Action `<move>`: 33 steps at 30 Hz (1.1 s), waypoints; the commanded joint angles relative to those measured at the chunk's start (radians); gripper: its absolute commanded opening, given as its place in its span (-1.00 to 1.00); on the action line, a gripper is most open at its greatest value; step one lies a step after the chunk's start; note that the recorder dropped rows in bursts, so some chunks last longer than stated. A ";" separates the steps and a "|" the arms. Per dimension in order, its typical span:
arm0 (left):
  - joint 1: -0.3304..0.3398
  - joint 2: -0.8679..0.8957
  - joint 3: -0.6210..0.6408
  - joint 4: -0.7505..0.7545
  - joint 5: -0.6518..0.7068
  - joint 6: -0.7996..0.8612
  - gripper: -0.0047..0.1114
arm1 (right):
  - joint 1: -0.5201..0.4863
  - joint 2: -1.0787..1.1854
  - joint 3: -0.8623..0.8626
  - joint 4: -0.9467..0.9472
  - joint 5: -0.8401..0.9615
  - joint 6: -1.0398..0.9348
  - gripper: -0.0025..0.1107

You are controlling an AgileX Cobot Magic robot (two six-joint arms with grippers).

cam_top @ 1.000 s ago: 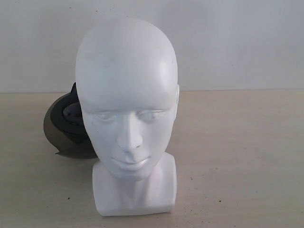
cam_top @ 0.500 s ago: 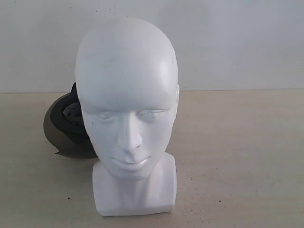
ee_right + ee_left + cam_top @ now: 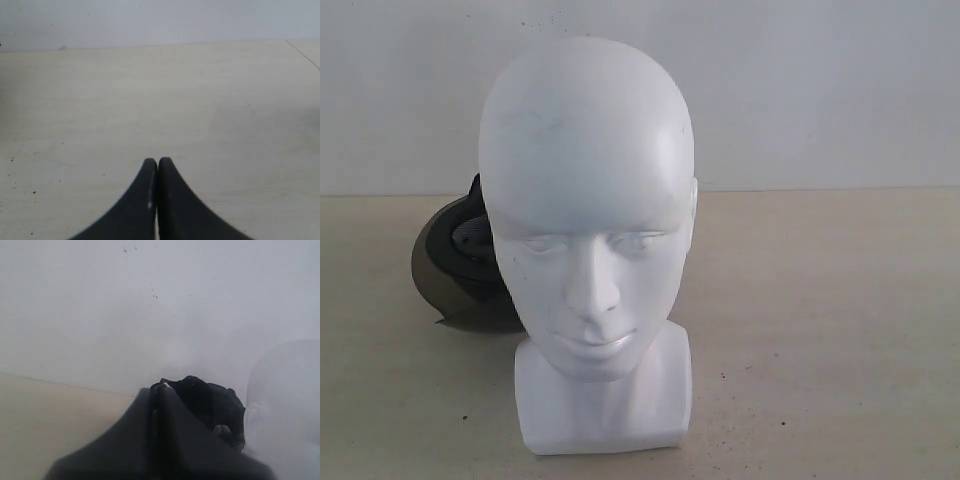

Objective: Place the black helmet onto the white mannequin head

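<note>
1. Exterior view: white mannequin head [image 3: 588, 220] upright on the pale tabletop [image 3: 820, 330] on its blocky neck base, face turned to the camera, crown bare.
2. Same view: black helmet [image 3: 460, 265] lying on the tabletop behind the head and off to its side, partly hidden by it. Smoky visor bulging outward away from the head, dark padded lining showing in the opening. Touching the head or just apart: not clear. Plain white wall [image 3: 820, 90] behind both.
3. Left wrist view: left end effector [image 3: 156, 390] clenched, dark fingers [image 3: 175, 430] pressed flat together with nothing between them. Black helmet [image 3: 207, 402] ahead of the fingertips and a little to one side, straps and rim in sight. Contact with it cannot be told. White mannequin head [image 3: 287, 400] beyond the helmet on the far side from the end effector, blurred. Wall above, a strip of tabletop [image 3: 50, 420] below.
4. Right wrist view: right end effector [image 3: 158, 162] clenched too, tips meeting, empty. Only speckled tabletop [image 3: 150, 100] ahead of it, running to the wall [image 3: 150, 20]. No sight here of helmet or head.
</note>
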 commanded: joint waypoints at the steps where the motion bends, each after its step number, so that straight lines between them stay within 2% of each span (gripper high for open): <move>1: -0.004 0.000 -0.006 -0.073 -0.022 -0.049 -0.84 | 0.002 -0.005 0.000 0.000 -0.004 0.000 -0.96; 4: -0.004 0.001 -0.009 -0.114 -0.033 0.003 -0.84 | 0.002 -0.005 0.000 0.000 -0.004 0.000 -0.96; 6: -0.004 0.063 -0.023 -0.114 0.008 0.075 -0.84 | 0.002 -0.005 0.000 0.000 -0.004 0.000 -0.96; 11: -0.004 0.295 -0.082 -0.138 0.050 0.164 -0.84 | 0.002 -0.005 0.000 0.000 -0.004 0.000 -0.96; 15: -0.004 0.477 -0.138 -0.273 0.025 0.292 -0.84 | 0.002 -0.005 0.000 0.000 -0.004 0.000 -0.96; 20: -0.004 0.758 -0.239 -0.520 0.156 0.673 -0.84 | 0.002 -0.005 0.000 0.000 -0.004 0.000 -0.96; 27: -0.004 1.121 -0.383 -0.610 0.395 1.052 -0.84 | 0.002 -0.005 0.000 0.000 -0.004 0.000 -0.96; 29: -0.004 1.204 -0.406 -0.694 0.393 1.164 -0.84 | 0.002 -0.005 0.000 0.000 -0.004 0.000 -0.96; 30: -0.004 1.273 -0.427 -0.735 0.397 1.297 -0.84 | 0.002 -0.005 0.000 0.000 -0.004 0.000 -0.96; 33: -0.004 1.372 -0.453 -0.781 0.368 1.453 -0.84 | 0.002 -0.005 0.000 0.000 -0.004 0.000 -0.96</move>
